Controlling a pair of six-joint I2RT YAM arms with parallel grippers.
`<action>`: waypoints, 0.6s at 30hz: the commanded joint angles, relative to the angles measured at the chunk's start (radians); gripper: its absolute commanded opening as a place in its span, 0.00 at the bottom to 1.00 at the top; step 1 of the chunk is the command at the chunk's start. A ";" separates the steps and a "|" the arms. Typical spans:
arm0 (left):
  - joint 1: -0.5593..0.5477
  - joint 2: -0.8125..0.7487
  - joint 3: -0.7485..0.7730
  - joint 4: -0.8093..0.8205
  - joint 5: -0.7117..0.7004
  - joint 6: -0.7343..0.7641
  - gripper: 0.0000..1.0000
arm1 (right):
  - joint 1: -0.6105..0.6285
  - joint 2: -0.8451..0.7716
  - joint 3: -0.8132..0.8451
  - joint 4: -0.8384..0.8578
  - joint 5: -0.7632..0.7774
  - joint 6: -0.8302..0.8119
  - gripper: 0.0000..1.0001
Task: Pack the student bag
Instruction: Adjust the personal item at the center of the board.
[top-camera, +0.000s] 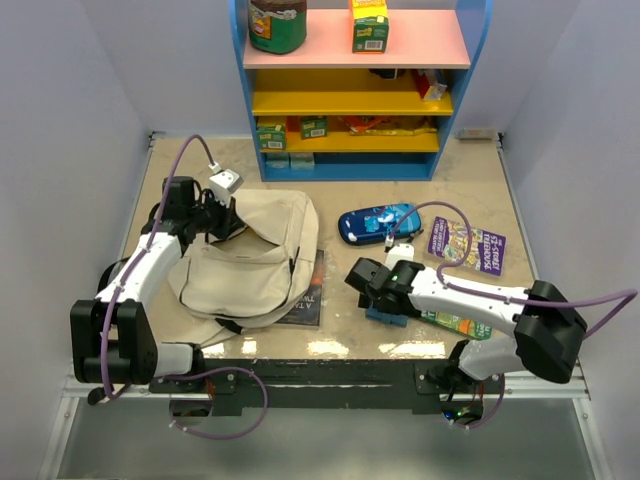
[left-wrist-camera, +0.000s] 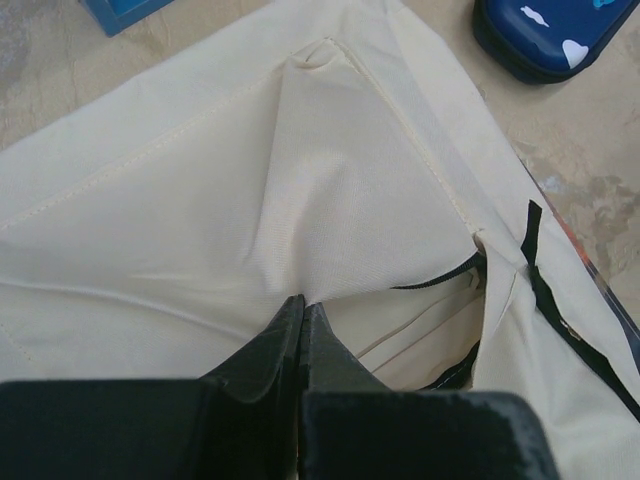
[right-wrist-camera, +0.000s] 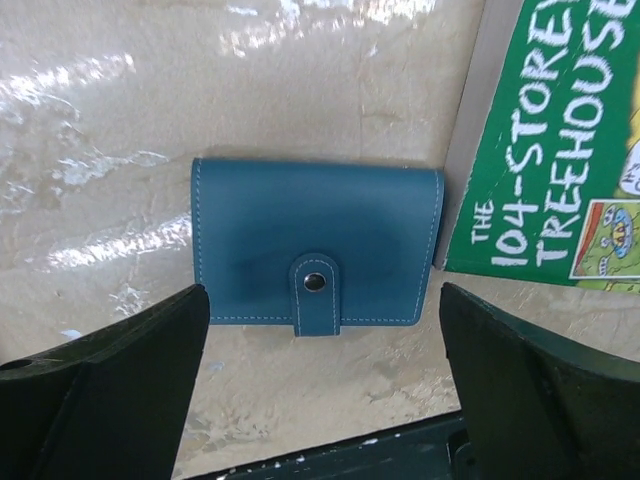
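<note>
Left claw (left-wrist-camera: 303, 312) clamps a fold of the student bag (left-wrist-camera: 250, 170); right claw (right-wrist-camera: 322, 305) gapes wide, empty, above a blue wallet (right-wrist-camera: 315, 230).

1. Straight ahead I've got a teal wallet (right-wrist-camera: 315, 245) lying flat on the table (top-camera: 330, 200), snap tab shut.
2. Just beside it on the right, a green book (right-wrist-camera: 560, 150), "104-Storey Treehouse" on the cover.
3. Farther out, mid-table, a blue pencil case (top-camera: 378, 222) with white markings.
4. Right of that, a purple book (top-camera: 466, 245), lying flat and slightly turned.
5. Left of the wallet, a dark book (top-camera: 305, 295), its left part covered.
6. At the far edge, a blue shelf unit (top-camera: 360, 90) with pink and yellow boards: a dark jar (top-camera: 277, 25) top left, a green-and-yellow box (top-camera: 369, 28) top right, and small packs below.
</note>
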 joint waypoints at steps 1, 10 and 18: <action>0.002 -0.036 0.054 0.013 0.065 -0.028 0.00 | -0.009 0.016 -0.047 0.052 -0.091 0.047 0.98; 0.002 -0.040 0.064 -0.005 0.065 -0.024 0.00 | -0.023 0.083 -0.100 0.219 -0.205 0.004 0.99; 0.002 -0.039 0.058 -0.002 0.061 -0.027 0.00 | -0.026 0.090 -0.091 0.419 -0.337 -0.010 0.96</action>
